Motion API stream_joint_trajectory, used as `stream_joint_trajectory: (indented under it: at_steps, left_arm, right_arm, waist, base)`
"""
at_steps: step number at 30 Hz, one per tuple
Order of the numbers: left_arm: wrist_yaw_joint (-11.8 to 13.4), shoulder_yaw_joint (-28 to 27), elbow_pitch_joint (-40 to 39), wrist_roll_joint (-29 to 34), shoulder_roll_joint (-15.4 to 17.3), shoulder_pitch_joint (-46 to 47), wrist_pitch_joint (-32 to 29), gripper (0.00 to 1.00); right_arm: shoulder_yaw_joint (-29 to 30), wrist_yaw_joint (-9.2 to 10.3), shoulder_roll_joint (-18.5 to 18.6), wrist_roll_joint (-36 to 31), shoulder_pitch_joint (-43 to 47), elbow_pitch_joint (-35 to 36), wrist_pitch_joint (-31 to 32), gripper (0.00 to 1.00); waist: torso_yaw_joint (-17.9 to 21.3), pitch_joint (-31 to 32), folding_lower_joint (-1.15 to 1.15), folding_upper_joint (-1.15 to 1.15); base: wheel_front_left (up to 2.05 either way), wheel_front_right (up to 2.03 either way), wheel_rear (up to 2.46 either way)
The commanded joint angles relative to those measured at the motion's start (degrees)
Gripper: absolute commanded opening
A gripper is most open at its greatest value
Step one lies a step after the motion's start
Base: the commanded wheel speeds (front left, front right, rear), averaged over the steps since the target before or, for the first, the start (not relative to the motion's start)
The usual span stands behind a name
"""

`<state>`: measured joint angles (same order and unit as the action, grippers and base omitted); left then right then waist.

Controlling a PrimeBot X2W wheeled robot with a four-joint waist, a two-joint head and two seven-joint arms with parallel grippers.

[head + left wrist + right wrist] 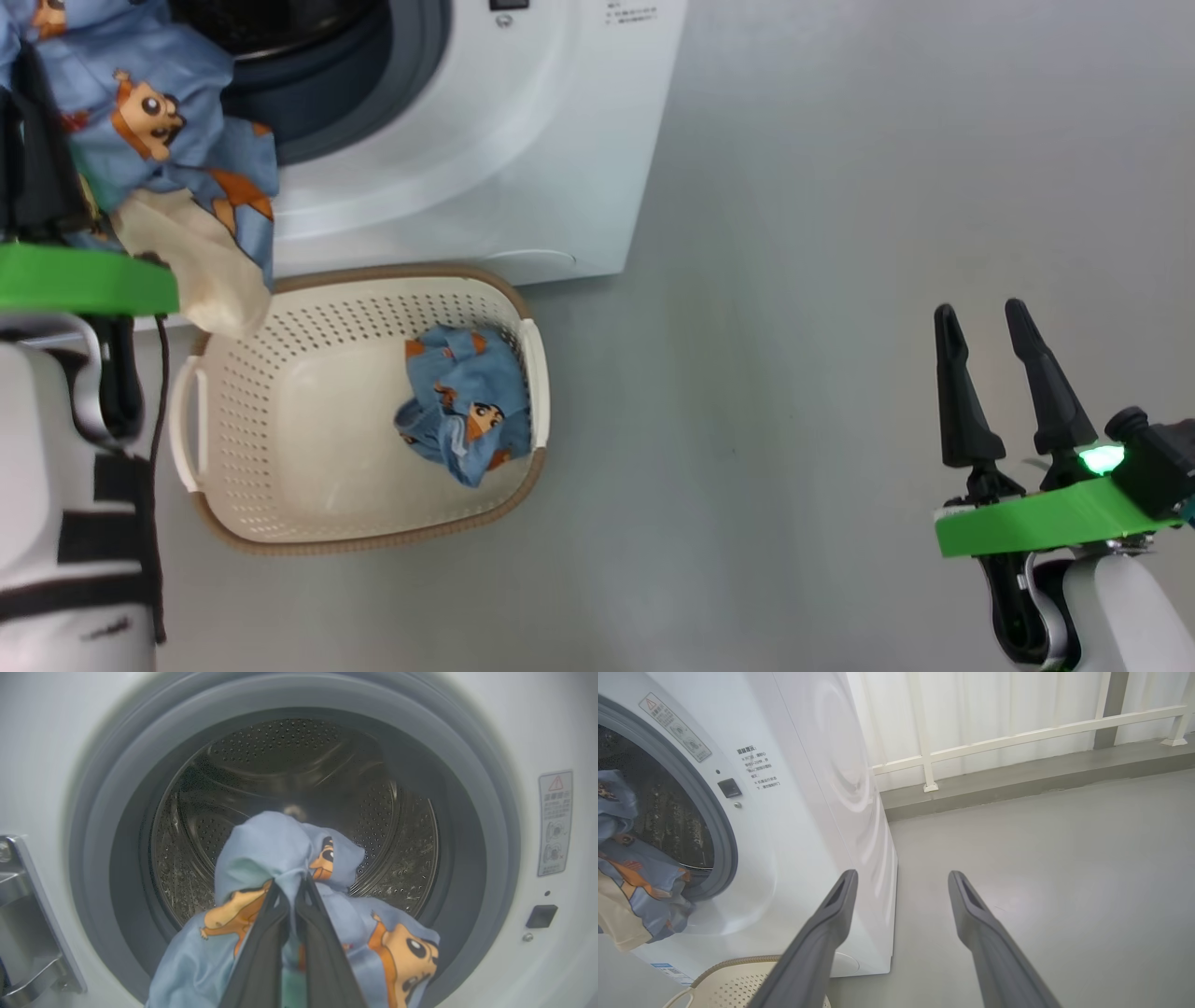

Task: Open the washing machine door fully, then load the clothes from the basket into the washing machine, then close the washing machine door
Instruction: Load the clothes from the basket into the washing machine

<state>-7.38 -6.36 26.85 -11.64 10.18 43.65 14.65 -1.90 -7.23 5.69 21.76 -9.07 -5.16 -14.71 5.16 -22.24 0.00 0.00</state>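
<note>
While right fingers point(957, 397) gape apart, garment point(275, 844) pinched between left fingers point(261, 952) before the drum point(280, 760).

The left hand point(293, 891) pinches a blue garment point(275, 849) before the steel drum point(289, 765).

The grey floor point(840, 233) carries the washing machine point(523, 140) at the head view's upper left, the basket point(308, 345) just below it.
</note>
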Motion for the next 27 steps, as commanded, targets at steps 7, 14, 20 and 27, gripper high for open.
stream_joint_trajectory:
  at_steps: [7, 14, 20, 27]
  left_arm:
    - [-0.1, -1.2, 10.8, 1.6, 4.5, 10.3, 0.3, 0.00]
    - [-0.1, 0.3, 24.2, 2.2, 6.6, 21.2, 0.3, 0.00]
    - [0.1, 1.3, 33.7, 3.1, 8.9, 27.1, 0.3, 0.00]
    - [0.3, 2.7, 39.5, 4.0, 11.0, 33.9, 0.3, 0.00]
  right_arm:
    - [-1.9, -0.25, -0.4, 0.7, -2.7, 2.1, -0.3, 1.00]
    - [-3.2, -0.25, -1.2, 0.9, -4.7, 2.4, -0.3, 1.00]
    - [-4.7, -0.25, -1.7, 1.2, -5.3, 2.2, -0.3, 1.00]
    - [-5.4, -0.25, -2.1, 1.5, -5.8, 2.4, -0.3, 1.00]
  waist:
    - [3.0, -4.8, 0.00, 0.00]
    - [5.3, -8.9, 0.00, 0.00]
    - [7.5, -10.7, 0.00, 0.00]
    - [9.6, -12.8, 0.00, 0.00]
  base:
    - [0.00, 0.00, 0.00]
    - [0.00, 0.00, 0.00]
    - [0.00, 0.00, 0.00]
    - [0.00, 0.00, 0.00]
